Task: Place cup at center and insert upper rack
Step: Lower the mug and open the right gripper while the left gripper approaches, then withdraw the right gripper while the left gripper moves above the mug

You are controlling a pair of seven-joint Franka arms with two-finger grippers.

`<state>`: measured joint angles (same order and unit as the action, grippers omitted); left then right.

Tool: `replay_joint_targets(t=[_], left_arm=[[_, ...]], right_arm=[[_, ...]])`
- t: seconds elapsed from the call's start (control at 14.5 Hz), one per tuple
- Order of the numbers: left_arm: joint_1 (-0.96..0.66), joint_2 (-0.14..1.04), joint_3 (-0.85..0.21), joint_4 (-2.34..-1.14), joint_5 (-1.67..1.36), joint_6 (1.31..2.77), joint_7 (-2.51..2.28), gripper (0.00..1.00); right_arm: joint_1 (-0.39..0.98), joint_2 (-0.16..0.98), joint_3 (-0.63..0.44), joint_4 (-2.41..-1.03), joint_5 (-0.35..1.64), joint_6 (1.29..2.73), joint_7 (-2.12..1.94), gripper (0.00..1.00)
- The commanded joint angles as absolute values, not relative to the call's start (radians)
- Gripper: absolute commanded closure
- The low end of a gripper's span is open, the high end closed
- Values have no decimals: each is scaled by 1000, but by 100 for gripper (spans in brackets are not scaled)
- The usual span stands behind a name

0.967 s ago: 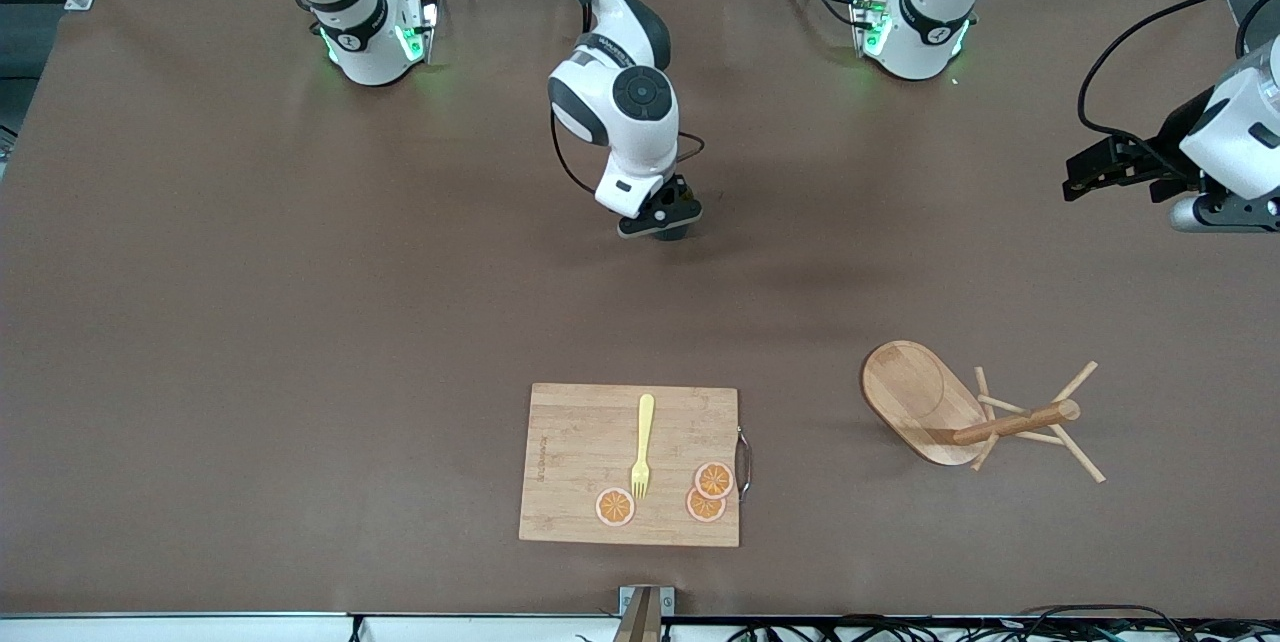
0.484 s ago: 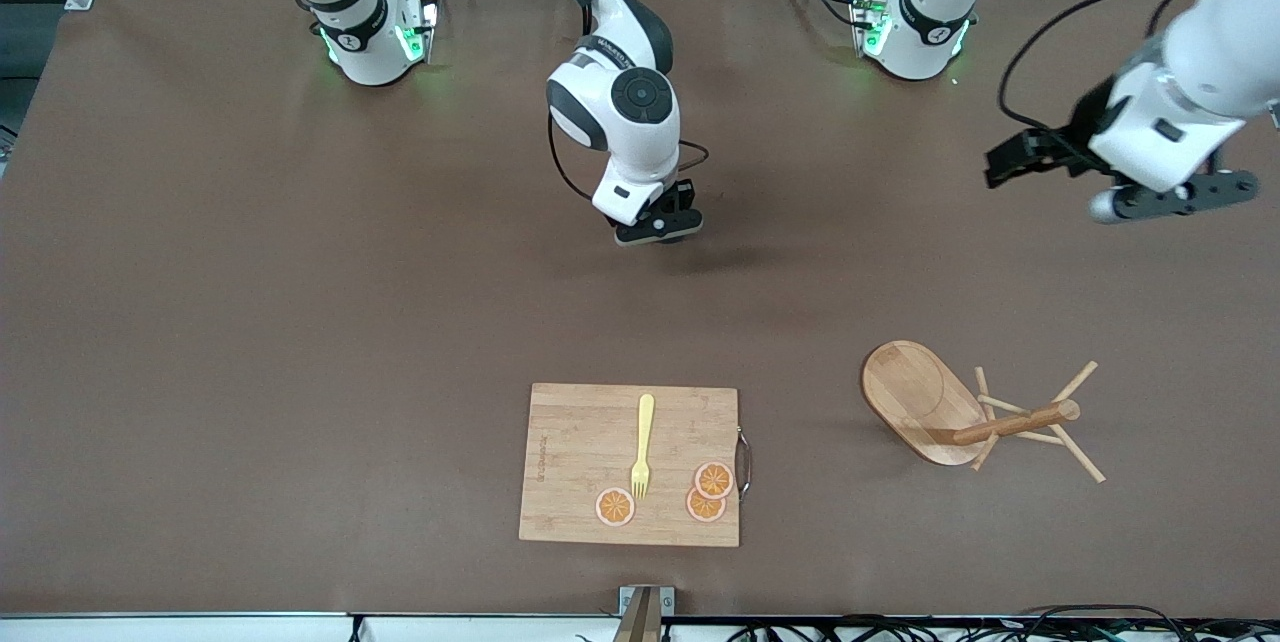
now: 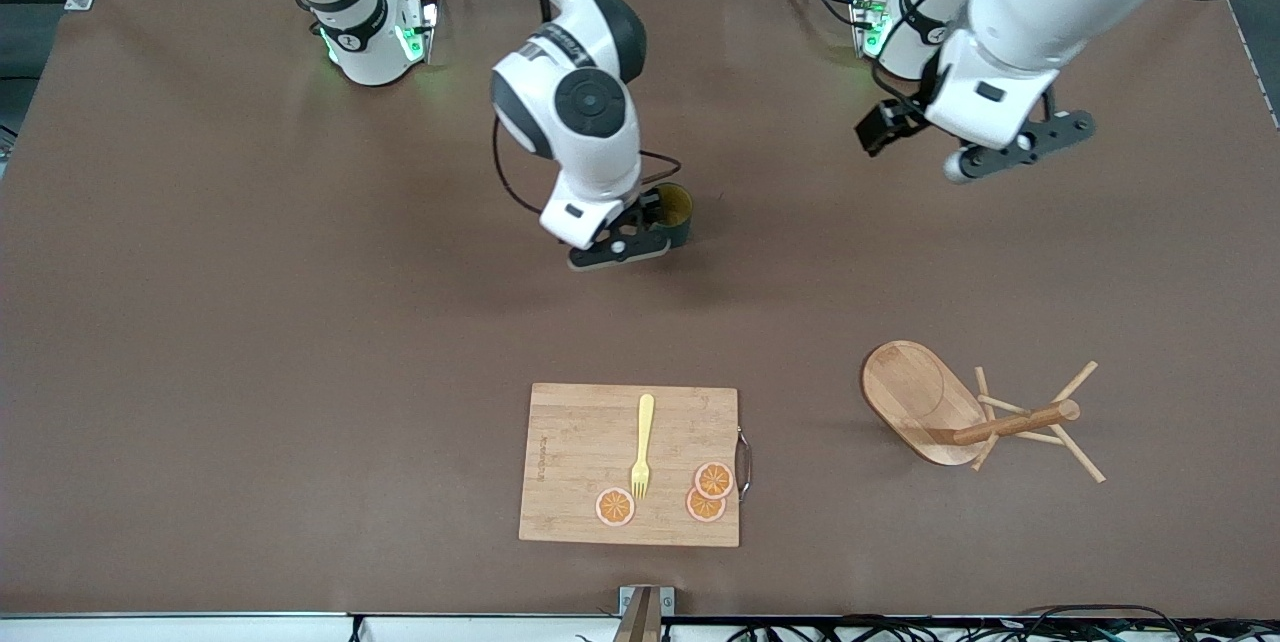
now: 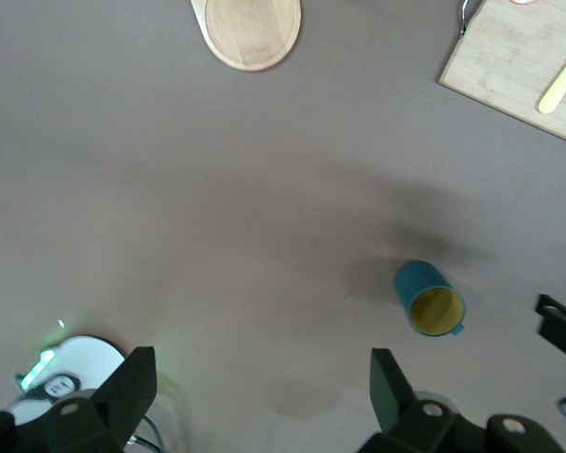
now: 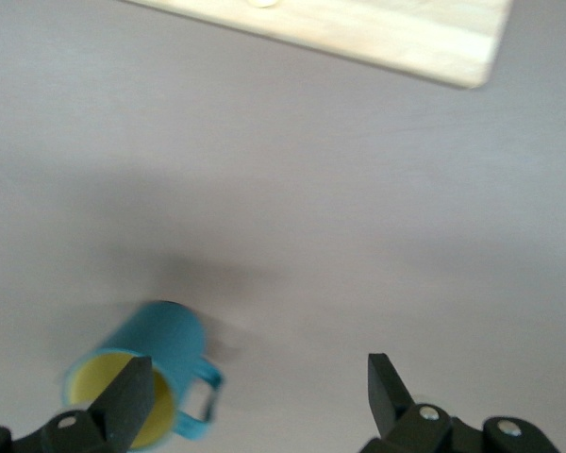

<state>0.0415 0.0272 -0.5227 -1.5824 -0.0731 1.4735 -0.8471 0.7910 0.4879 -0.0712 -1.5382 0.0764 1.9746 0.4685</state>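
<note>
Lifted clear within the last second, the right claw (image 3: 640,240) has parted its fingers and left the cup (image 3: 673,212) standing upright on the table (image 3: 250,322), mouth up, yellow inside showing. The cup sits near the table's middle, farther from the front camera than the cutting board (image 3: 585,442), which suggests the centring step is done. The right arm bends steeply at the elbow, wrist turned down, its claw empty and wide open well above the cup's rim, handle beside one finger (image 5: 127,406) in the right wrist view.

Meanwhile the left arm has swung in from the table's edge; its left claw (image 3: 1010,150) hangs high over bare table, fingers spread wide and holding nothing. It looks poised for the upper rack (image 3: 960,412), which stands on its base beside the cutting board, toward the left arm's end, post upright and pegs spreading out from it. A fork (image 3: 642,444) and three orange slices (image 3: 705,492) rest on the cutting board.
</note>
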Motion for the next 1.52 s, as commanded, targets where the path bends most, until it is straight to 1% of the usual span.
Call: replay_joint_targets(t=[0.0, 0.21, 0.28, 0.48, 0.69, 0.76, 0.97, 1.11, 1.24, 1.31, 1.45], left_arm=[[49, 20, -612, -1611, -81, 1518, -986, 0], [31, 46, -690, -1626, -64, 1615, -1229, 0], [8, 69, -698, -1626, -49, 1637, -1277, 0], [-127, 142, -699, -1617, 67, 1675, -1464, 0], [-294, 256, -699, -1608, 236, 1723, -1710, 0], [-355, 306, -699, -1586, 291, 1742, -1789, 0], [-536, 464, -692, -1496, 487, 1753, -1993, 0], [-636, 547, -686, -1483, 627, 1753, -2109, 0], [-728, 624, -661, -1474, 745, 1749, -2225, 0], [-785, 652, -629, -1474, 777, 1749, -2267, 0], [-938, 715, -495, -1470, 811, 1749, -2339, 0]], right_arm=[[671, 433, -52, -1557, 78, 1902, 300, 0], [508, 382, -54, -1557, 77, 1815, 38, 0], [450, 364, -55, -1557, 77, 1793, -44, 0], [286, 325, -58, -1528, 60, 1744, -271, 0], [138, 327, -58, -1462, 58, 1703, -472, 0], [99, 325, -60, -1447, 52, 1694, -529, 0], [38, 308, -66, -1428, 28, 1657, -500, 0], [25, 298, -83, -1427, 28, 1641, -349, 0], [15, 287, -87, -1399, 23, 1580, -301, 0], [14, 287, -100, -1366, 5, 1563, -301, 0], [14, 288, -106, -1341, -12, 1534, -299, 0]])
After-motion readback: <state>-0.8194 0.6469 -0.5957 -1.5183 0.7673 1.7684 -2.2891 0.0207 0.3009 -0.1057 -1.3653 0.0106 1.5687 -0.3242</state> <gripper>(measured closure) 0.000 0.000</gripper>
